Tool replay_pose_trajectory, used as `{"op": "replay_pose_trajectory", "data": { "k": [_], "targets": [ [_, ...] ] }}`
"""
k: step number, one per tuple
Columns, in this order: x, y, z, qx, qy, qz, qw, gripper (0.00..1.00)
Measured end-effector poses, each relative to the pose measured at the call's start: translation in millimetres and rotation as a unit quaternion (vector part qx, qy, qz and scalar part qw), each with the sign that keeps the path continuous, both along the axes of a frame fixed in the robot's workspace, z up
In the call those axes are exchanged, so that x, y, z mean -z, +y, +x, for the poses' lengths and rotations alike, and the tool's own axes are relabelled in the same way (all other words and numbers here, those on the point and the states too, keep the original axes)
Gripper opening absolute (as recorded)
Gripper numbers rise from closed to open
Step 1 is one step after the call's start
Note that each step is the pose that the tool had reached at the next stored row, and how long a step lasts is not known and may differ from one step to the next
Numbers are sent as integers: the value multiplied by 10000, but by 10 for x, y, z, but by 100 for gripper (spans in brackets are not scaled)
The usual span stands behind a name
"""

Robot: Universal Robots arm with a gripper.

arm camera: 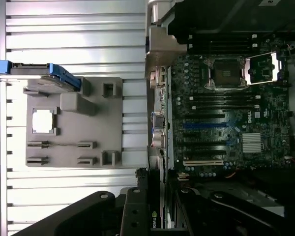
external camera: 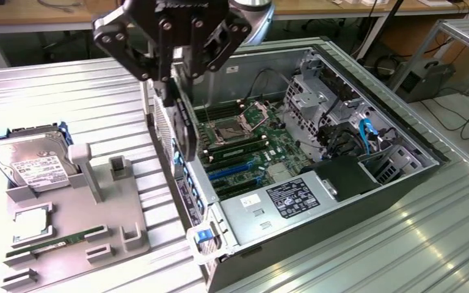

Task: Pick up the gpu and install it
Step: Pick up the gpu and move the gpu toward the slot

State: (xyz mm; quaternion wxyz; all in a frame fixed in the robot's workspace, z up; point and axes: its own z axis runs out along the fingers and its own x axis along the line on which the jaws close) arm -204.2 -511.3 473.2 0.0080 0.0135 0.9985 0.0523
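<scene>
The gpu is a thin dark card hanging edge-on from my gripper, which is shut on its upper edge. It hangs above the rear wall of the open computer case, beside the motherboard and its blue expansion slots. The card touches nothing below it. In the wrist view the gpu, with a green logo, sits between my black fingers. Beyond them lies the motherboard with its blue slot.
A grey holder on the ribbed metal table holds a silver hard drive, a processor chip and a green memory stick. Inside the case are drive cages, cables and a power supply.
</scene>
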Motion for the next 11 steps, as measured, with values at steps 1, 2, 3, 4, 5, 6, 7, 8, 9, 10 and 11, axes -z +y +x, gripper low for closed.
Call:
{"op": "replay_pose_trajectory", "data": {
  "k": [1, 2, 3, 4, 5, 6, 7, 8, 9, 10, 11],
  "targets": [
    [-36, -10, 44, -1, 1, 7, 10000, 26],
    [-101, -27, 124, -1, 3, 17, 10000, 26],
    [-129, -35, 164, -1, 4, 22, 10000, 26],
    [-156, -45, 219, -2, 7, 26, 10000, 26],
    [-173, -52, 279, -2, 11, 28, 10000, 26],
    [-175, -56, 322, -1, 13, 29, 10000, 26],
    [-176, -59, 366, -1, 14, 29, 10000, 26],
    [-176, -60, 412, -2, 15, 30, 10000, 26],
    [-176, -60, 472, -2, 15, 30, 10000, 26],
    [-173, -60, 515, -2, 15, 30, 10000, 26],
    [-166, -60, 558, -2, 16, 30, 10000, 26]
  ]
}}
